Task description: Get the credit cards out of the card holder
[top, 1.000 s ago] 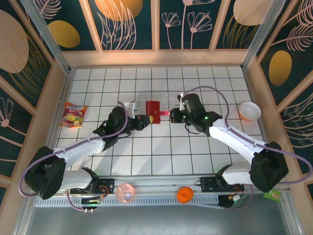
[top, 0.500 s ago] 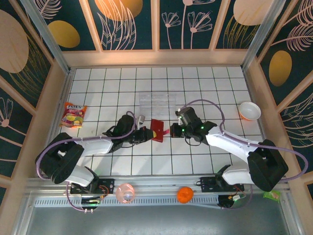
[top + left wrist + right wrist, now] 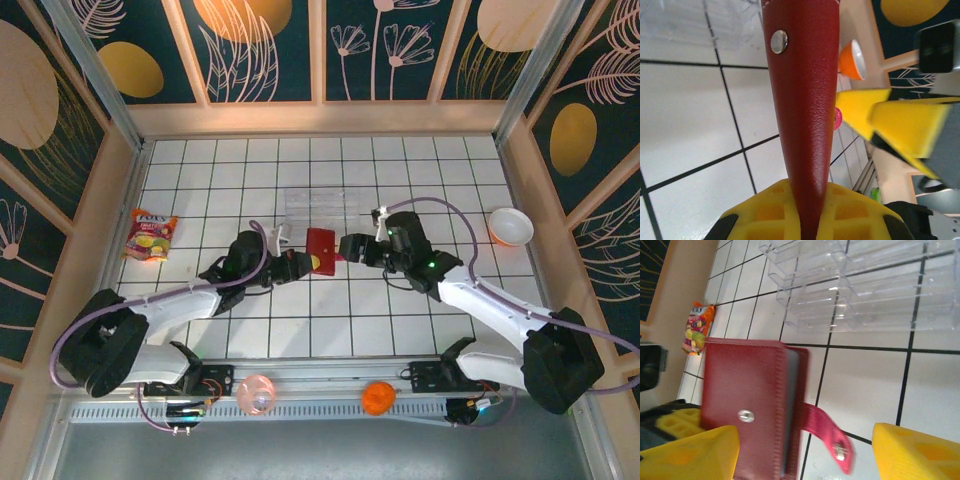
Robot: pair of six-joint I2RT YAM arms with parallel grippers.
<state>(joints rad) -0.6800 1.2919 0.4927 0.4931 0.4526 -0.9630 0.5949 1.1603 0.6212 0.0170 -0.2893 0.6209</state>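
The card holder [image 3: 320, 248] is a small red folded wallet, held on edge well above the table, with my left gripper [image 3: 300, 264] shut on its left side. In the left wrist view its red spine [image 3: 802, 100] with a metal snap stud runs up from my clamped yellow fingers [image 3: 765, 215]. My right gripper [image 3: 348, 248] stands open just right of it. In the right wrist view the wallet [image 3: 747, 400] and its loose snap tab [image 3: 827, 432] lie between my spread fingers [image 3: 920, 455]. A grey-blue pocket edge shows at the wallet's opening. The credit cards are hidden inside.
A clear plastic tray [image 3: 320, 208] lies just behind the wallet. An orange-and-white bowl [image 3: 510, 226] sits at the right, a snack packet [image 3: 150, 235] at the left wall. A pink ball [image 3: 256, 393] and an orange ball [image 3: 377, 397] rest on the near rail.
My right gripper was shut on the snap tab and has opened; the tab now hangs free. Both arms dipped toward me with the wallet, then moved back a little.
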